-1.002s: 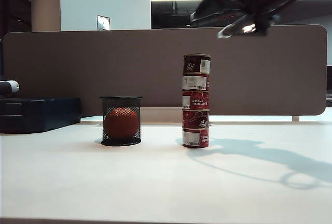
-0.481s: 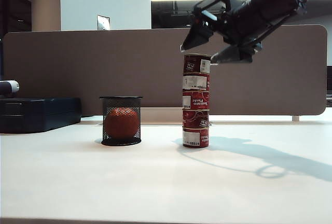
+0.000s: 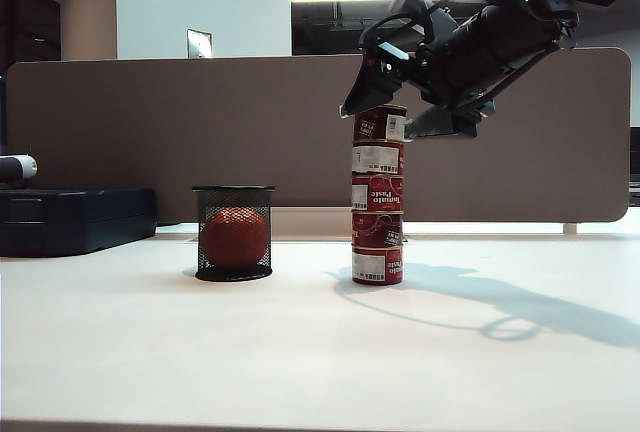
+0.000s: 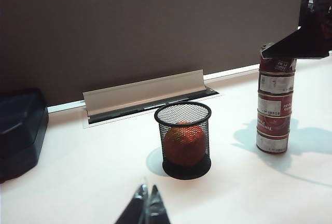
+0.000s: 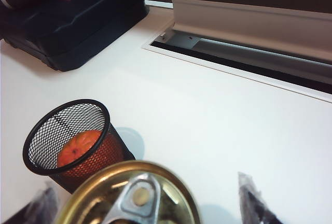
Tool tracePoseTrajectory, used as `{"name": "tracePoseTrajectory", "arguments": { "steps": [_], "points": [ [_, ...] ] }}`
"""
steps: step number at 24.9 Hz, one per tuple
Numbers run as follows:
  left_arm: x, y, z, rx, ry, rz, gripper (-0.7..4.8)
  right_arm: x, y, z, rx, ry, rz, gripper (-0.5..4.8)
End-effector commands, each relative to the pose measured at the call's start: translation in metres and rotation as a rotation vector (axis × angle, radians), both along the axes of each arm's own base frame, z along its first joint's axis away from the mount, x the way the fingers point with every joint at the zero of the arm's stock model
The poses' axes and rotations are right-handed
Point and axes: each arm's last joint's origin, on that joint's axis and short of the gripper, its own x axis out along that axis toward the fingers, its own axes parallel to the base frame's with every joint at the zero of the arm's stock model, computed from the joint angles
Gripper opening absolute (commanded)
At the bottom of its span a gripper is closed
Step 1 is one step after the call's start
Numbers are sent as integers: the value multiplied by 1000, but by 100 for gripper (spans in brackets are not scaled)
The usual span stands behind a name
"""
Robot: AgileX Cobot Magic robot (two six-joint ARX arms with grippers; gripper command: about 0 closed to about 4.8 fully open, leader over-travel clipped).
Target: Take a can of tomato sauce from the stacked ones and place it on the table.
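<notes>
The stacked ones [image 3: 377,222] are several dark-red tomato paste tins standing in one column on the white table [image 3: 300,352]. The top can of tomato sauce [image 3: 392,127] has a gold pull-tab lid [image 5: 129,198]. My right gripper [image 3: 376,124] is open, reaching in from the upper right, with one finger on each side of that top can and a gap to it on both sides. In the right wrist view the right gripper [image 5: 145,206] straddles the lid. My left gripper [image 4: 147,206] is shut and empty, well above the table in front of the mesh cup. The stack [image 4: 275,105] shows there too.
A black mesh cup [image 3: 233,232] holding an orange-red ball [image 4: 184,138] stands left of the stack. A dark blue case [image 3: 70,217] lies at the far left. A brown-grey divider panel [image 3: 200,132] and a cable slot [image 4: 145,99] line the back edge.
The right gripper has come down and to the left from high above, and its open fingers now flank the top can. The left gripper has stayed still.
</notes>
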Motion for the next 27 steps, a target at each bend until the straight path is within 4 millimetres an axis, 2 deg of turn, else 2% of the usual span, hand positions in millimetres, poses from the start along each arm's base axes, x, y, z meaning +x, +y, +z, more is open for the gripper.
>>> {"name": "tracePoseTrajectory", "arguments": {
  "steps": [1,8,13,14,19,24,27],
  "points": [
    [0,0,2,-3,-9,0,-5,1,1,5,17,-32,-1,479],
    [0,0,2,-3,-9,0,-5,0,2,5,16,-31,5,479],
    [0,0,2,-3,-10,1,-5,0,2,5,17,-31,8,400],
    [0,0,2,-3,-10,1,-5,0,2,5,17,-31,8,369],
    [0,0,2,-3,-10,1,-5,0,2,5,17,-31,8,299],
    [0,0,2,-3,-10,1,-5,0,2,5,18,-32,7,298],
    [0,0,2,-3,-10,1,-5,0,2,7,22,-42,8,268]
  ]
}}
